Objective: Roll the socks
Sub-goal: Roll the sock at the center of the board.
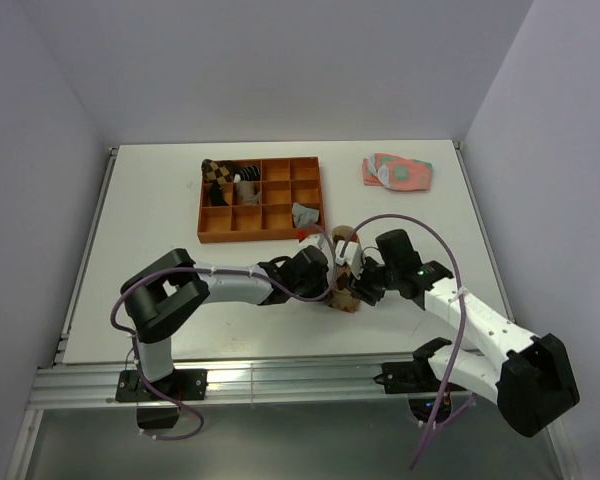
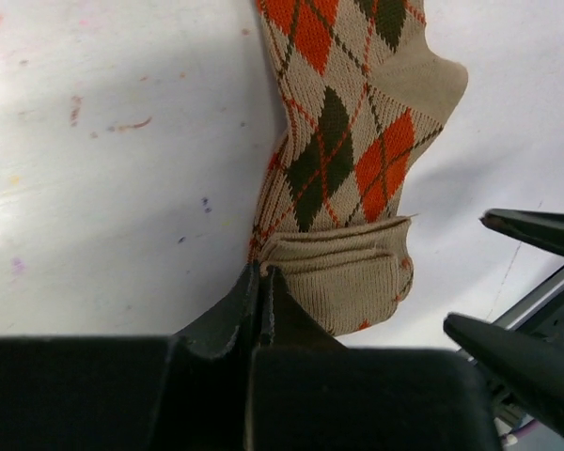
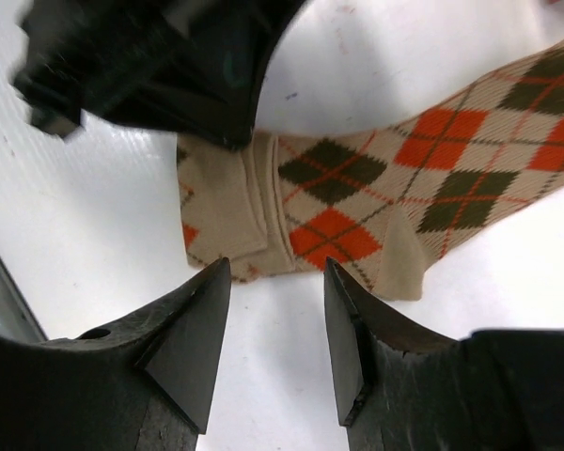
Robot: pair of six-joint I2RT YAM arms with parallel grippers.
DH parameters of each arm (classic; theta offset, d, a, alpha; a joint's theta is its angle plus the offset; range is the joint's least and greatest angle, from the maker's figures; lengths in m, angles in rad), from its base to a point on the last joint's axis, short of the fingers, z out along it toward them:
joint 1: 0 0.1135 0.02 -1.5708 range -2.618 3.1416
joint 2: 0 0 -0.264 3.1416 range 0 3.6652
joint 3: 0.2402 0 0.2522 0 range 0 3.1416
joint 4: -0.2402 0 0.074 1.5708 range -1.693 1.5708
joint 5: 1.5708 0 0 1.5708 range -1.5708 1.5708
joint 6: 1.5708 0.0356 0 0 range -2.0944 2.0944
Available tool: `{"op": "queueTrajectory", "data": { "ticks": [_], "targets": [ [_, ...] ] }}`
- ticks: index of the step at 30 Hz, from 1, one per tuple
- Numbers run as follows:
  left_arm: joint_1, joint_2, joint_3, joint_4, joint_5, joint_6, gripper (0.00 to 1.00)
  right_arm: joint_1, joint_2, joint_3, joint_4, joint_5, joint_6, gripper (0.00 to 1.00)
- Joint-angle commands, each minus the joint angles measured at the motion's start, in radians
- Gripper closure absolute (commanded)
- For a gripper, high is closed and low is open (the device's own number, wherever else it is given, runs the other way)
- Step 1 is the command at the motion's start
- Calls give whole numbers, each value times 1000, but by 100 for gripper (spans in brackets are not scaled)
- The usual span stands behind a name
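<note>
Left gripper [image 2: 261,274] shut, right gripper [image 3: 275,270] spread, low

Bright, even light from overhead washes the white tabletop [image 1: 160,220], pale to near-white in the wrist views. A soft grey shadow lies left of the argyle sock [image 2: 338,160] in the left wrist view. The sock's knit is sharp; the left gripper [image 2: 261,282] below it is black and featureless, and above the sock in the right wrist view it blurs.
</note>
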Motion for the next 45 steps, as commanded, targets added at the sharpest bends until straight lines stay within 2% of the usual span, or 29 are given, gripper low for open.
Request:
{"op": "queueTrajectory", "data": {
  "ticks": [1,5,11,14,16,21,24,29,34,39,45],
  "targets": [
    [2,58,68,-28,42,-30,100,1,-65,-4,97,-23,-27,48],
    [5,98,105,-19,64,-41,100,-21,-91,-23,122,25,-35,47],
    [5,119,108,10,65,-41,100,-93,1,-3,147,141,-30,48],
    [5,130,120,17,84,-41,100,-152,42,20,162,143,-9,47],
    [5,142,139,3,85,-42,100,-191,60,43,127,73,-25,48],
    [15,153,154,-3,96,-41,99,-283,58,46,133,39,-33,47],
    [28,164,162,-8,113,-53,100,-308,30,42,70,-35,-119,47],
    [51,176,194,-29,134,-60,100,-306,-74,-26,24,-101,-206,44],
    [72,197,238,-55,167,-70,100,-292,-58,-34,-37,-149,-280,42],
    [87,213,263,-83,191,-83,100,-240,-30,-55,-33,-130,-311,42],
    [92,233,286,-74,220,-94,100,-144,-18,-83,25,-38,-294,40]
  ]
}}
